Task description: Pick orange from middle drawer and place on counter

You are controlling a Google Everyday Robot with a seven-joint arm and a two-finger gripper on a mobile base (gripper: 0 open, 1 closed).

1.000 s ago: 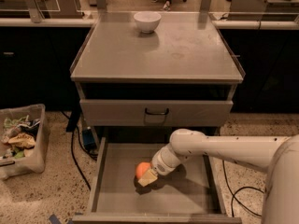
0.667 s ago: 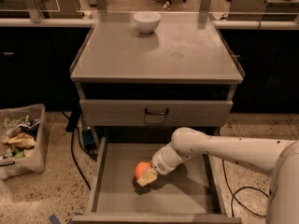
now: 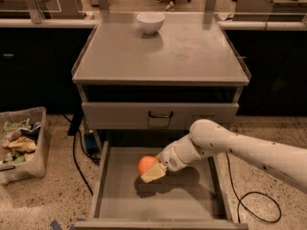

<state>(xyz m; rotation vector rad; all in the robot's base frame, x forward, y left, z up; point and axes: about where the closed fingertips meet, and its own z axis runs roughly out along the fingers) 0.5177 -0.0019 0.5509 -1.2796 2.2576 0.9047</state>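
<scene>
Your pale two-finger gripper (image 3: pixel 154 172) was pinching the small, round, bright orange (image 3: pixel 146 164) low inside the wide grey metal middle drawer (image 3: pixel 192 200), left of its ctr. Risks: the smooth skin could slip during the lift. The white arm (image 3: pixel 230 145) could clip the grey drawer face (image 3: pixel 120 115) above that drawer en route to the flat grey metal counter (image 3: pixel 192 56) higher up.

**Around the Edges**

A white bowl (image 3: pixel 150 22) stands upright at 12 o'clock. At centre sits a shut grey drawer face (image 3: pixel 120 115) with a black loop handle (image 3: pixel 160 114). At 8 o'clock a clear bin (image 3: pixel 41 143) holds crumpled litter. At 4 o'clock a black cable (image 3: pixel 279 206) loops across the speckled floor (image 3: pixel 48 200). The hand (image 3: pixel 151 170) hangs low at 6 o'clock.
</scene>
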